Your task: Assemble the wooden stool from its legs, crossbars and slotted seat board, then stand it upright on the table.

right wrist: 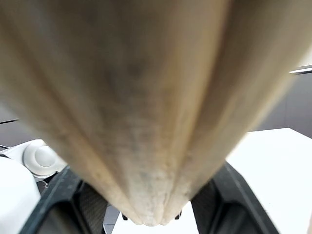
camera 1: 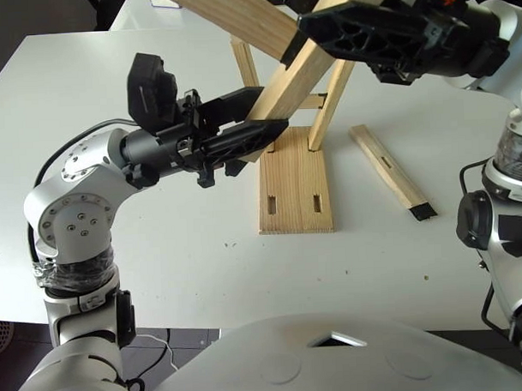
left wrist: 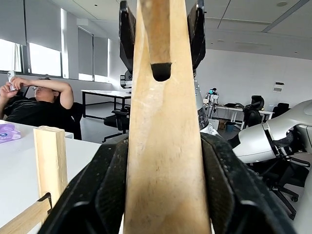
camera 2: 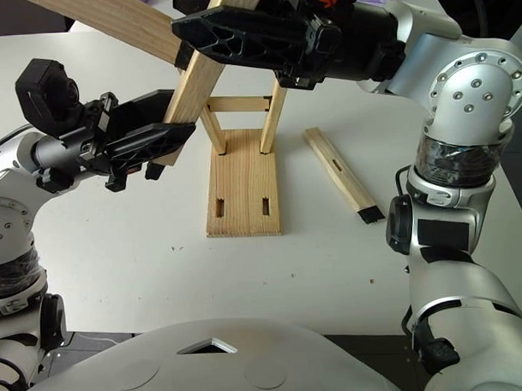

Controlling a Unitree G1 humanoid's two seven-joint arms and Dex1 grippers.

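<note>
Holding: left end effector (camera 1: 271,111) pinches the lower end of the raised leg frame (camera 1: 301,74); right end effector (camera 1: 319,26) clamps it higher.
Seat board (camera 1: 295,194): flat on tabletop (camera 1: 160,242), two legs (camera 1: 332,103) apparently slotted in.
Spare leg (camera 1: 387,167): beside the board.

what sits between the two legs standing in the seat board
A crossbar spans between them, well above the seat board; below it the gap is bare. The eye views show this.

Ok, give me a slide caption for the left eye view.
A wooden leg held by left gripper and right gripper above the seat board with two fitted legs; spare leg alongside.
</note>
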